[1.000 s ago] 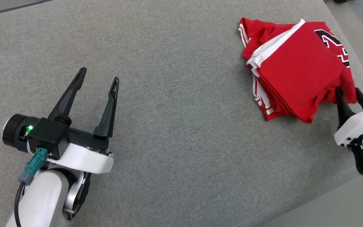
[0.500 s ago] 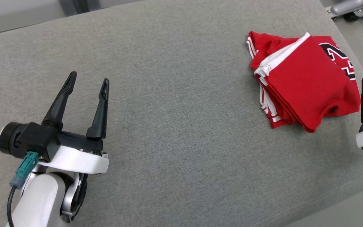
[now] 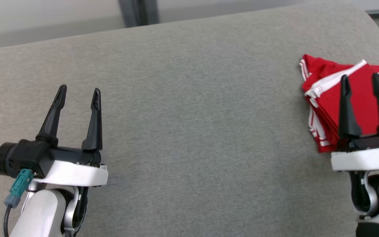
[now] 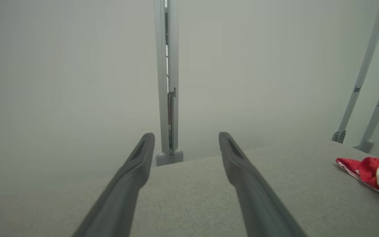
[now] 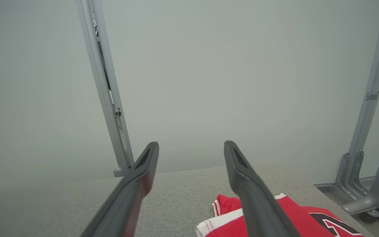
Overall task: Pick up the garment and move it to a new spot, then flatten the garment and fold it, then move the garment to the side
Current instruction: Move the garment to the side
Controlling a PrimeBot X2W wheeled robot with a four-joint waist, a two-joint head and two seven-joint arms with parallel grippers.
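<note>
Your red garment (image 3: 327,108) lies folded in a thick, layered wedge near the right edge of the grey woven tabletop (image 3: 189,115). White trim and striped hems show along its left side, and part of a black, white-edged number shows at the far right. Your right gripper (image 3: 360,76) hangs over the garment's near part, its two long, tapered dark fingers spread apart with nothing between them. Your left gripper (image 3: 79,89) is well apart from the cloth, over the tabletop's left side, its fingers likewise spread and empty.
</note>
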